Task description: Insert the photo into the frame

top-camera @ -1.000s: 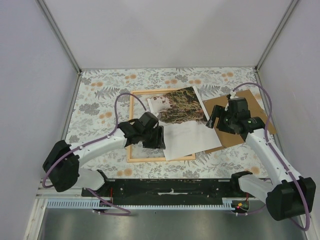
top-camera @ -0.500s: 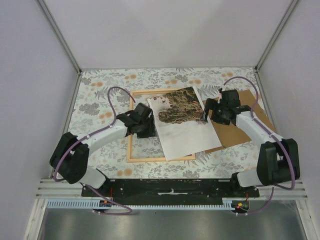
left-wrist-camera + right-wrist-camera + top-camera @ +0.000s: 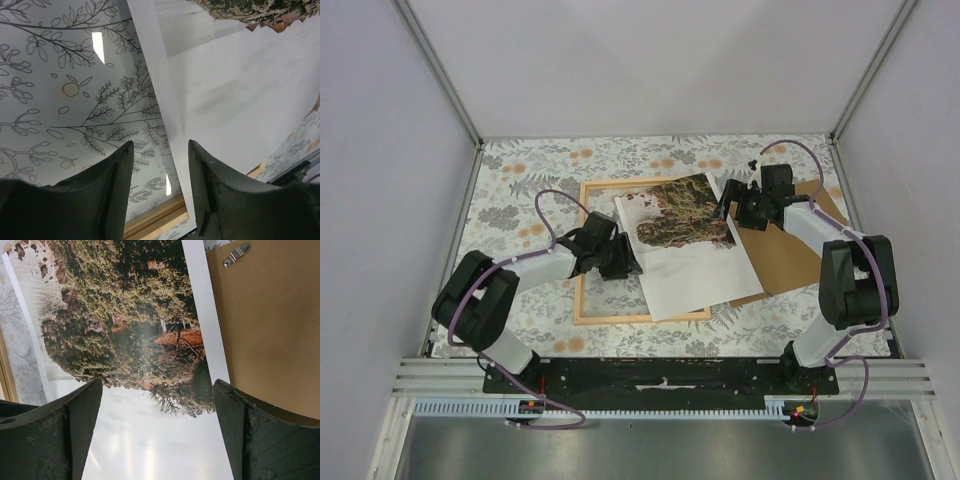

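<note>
Shows the photo (image 3: pixel 685 250) face up and askew across the right part of the frame (image 3: pixel 620 318), with its right edge overhanging onto the board (image 3: pixel 790 265), all flat on the flowered table (image 3: pixel 520 190). Finds the left gripper (image 3: pixel 628 263) low inside the frame, just above the photo's left edge, released, fingers (image 3: pixel 107 200) apart with nothing between. Finds the right gripper (image 3: pixel 728 212) over the photo's right edge, spread wide and grasping nothing, above the dark trees and just beside the board's metal clip (image 3: pixel 236 254).
</note>
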`<state>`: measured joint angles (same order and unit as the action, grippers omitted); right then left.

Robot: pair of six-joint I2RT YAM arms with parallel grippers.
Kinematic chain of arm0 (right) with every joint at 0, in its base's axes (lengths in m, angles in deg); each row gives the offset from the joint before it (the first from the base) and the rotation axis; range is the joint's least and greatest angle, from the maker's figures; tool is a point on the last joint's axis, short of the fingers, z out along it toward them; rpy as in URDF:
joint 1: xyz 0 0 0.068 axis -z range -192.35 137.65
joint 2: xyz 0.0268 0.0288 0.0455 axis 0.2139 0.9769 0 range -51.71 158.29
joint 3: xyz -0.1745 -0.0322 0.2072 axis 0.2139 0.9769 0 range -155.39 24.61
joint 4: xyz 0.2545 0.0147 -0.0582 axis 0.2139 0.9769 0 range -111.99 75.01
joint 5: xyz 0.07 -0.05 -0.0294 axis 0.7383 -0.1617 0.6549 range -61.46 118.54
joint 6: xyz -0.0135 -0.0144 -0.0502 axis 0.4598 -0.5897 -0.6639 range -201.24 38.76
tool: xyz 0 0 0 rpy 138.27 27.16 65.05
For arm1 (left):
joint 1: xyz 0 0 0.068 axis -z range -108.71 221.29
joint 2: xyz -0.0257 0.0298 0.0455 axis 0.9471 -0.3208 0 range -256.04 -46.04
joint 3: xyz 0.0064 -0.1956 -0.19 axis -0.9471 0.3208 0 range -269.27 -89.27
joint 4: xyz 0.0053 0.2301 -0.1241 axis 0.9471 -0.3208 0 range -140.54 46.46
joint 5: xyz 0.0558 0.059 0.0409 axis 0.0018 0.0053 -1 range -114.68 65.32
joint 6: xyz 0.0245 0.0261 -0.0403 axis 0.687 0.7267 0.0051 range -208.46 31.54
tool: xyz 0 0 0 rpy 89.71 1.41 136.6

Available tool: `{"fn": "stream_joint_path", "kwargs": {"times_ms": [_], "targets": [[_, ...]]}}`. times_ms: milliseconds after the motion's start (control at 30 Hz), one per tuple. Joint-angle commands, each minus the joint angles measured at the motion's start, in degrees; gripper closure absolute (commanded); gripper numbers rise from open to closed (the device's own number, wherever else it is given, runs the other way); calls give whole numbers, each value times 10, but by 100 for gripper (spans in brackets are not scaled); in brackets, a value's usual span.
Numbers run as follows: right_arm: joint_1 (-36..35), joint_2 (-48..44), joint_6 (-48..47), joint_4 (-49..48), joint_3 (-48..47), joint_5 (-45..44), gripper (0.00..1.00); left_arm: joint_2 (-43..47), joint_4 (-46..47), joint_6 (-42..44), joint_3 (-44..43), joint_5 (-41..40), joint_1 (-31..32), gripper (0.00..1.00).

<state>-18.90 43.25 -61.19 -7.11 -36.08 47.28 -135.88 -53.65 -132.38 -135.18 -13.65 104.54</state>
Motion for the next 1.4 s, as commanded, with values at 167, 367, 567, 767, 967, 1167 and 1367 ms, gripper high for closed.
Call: {"fn": "stream_joint_path", "kwargs": {"times_ms": [167, 367, 567, 767, 967, 1167, 1367], "targets": [[21, 46, -16, -30, -44, 29, 2, -32, 158, -58, 31, 71, -17, 47], [25, 74, -5, -36, -58, 50, 2, -48, 181, -74, 26, 77, -19, 47], [25, 88, 1, -38, -66, 65, 2, -53, 220, -96, 29, 86, -19, 51], [26, 87, 2, -36, -64, 74, 2, -28, 249, -117, 32, 87, -19, 57], [26, 85, 5, -39, -62, 82, 2, -9, 266, -132, 29, 91, -18, 67], [25, 82, 10, -42, -57, 92, 2, -10, 294, -151, 29, 98, -19, 73], [25, 70, 14, -46, -54, 96, 2, -31, 264, -148, 6, 96, -19, 80]]}}
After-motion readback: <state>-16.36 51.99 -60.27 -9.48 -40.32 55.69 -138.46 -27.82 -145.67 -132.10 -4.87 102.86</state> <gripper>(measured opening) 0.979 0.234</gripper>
